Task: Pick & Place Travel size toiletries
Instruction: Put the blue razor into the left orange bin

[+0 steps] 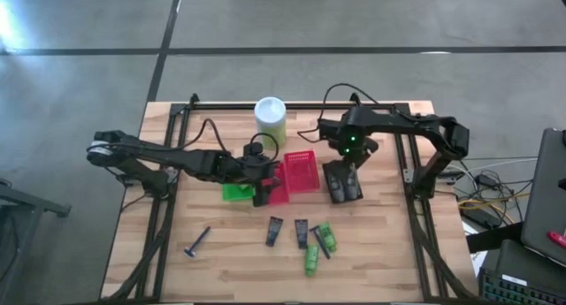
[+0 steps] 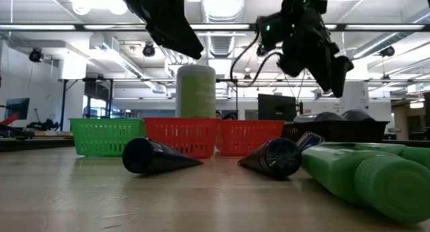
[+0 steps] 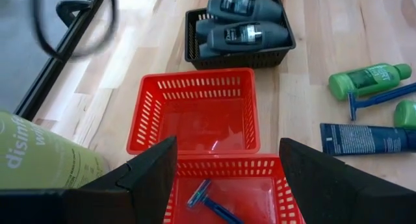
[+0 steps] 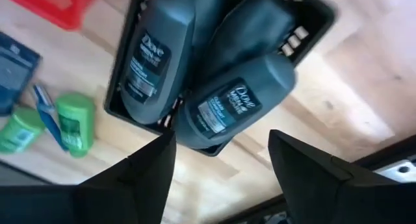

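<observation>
Two black tubes (image 1: pixel 287 232) lengthwise, parallel.

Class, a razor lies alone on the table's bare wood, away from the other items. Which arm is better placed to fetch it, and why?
Probably the left. The lone razor lies on that arm's side, and the left gripper hangs open over the red basket. The right gripper hovers over the dark basket, farther off.

Overhead, table-level and two close wrist views share the red baskets (image 1: pixel 299 172)
</observation>
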`<state>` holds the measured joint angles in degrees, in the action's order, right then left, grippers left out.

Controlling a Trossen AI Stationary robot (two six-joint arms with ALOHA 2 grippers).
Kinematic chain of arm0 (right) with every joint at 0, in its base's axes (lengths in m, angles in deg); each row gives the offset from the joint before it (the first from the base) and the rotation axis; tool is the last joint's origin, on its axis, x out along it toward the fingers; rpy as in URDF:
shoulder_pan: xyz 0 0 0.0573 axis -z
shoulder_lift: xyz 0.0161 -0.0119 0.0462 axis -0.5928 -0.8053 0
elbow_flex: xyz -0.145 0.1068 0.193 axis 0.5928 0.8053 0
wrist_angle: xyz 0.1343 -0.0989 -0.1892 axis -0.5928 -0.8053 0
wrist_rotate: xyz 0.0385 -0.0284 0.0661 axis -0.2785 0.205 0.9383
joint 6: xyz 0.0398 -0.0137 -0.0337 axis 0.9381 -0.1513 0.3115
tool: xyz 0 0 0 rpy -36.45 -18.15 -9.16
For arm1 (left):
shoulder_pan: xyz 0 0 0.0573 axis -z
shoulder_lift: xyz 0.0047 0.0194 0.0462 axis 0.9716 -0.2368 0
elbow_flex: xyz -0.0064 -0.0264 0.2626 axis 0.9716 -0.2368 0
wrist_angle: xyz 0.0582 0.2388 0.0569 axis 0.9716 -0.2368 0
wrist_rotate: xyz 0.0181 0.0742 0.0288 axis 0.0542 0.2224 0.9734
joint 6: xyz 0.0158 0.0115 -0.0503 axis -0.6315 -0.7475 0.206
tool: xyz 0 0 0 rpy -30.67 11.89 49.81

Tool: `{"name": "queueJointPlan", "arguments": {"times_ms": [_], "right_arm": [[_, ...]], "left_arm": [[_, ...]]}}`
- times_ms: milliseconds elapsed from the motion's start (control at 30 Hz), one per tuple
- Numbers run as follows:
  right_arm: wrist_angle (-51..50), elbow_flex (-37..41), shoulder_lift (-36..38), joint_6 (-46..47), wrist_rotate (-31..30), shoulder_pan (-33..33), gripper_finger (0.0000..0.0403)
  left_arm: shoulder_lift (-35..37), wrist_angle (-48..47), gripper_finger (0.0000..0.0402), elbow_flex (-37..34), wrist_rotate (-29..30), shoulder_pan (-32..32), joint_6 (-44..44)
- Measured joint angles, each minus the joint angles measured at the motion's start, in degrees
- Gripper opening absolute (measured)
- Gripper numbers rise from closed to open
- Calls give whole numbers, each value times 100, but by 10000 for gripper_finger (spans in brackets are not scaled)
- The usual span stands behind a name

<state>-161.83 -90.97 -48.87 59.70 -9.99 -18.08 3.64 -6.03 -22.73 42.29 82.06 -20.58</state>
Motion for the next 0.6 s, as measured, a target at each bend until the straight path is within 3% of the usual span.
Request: {"name": "queueJointPlan", "arguments": {"times_ms": [133,267,433,600], "right_arm": [[20,-146,404,322,-533,-153,261],[96,-209,798,912,-698,-493,275],[349,-198,1064,1844,-716,-1295,290],[662,-191,1007,2688,-1009,-2201,304]], "left_arm": [[2,-239,275,-2,1,0,-117],[2,-313,275,-1,-5,2,-162],[10,-531,275,0,-31,5,-161],[169,-1596,275,-1,-254,35,49]]}}
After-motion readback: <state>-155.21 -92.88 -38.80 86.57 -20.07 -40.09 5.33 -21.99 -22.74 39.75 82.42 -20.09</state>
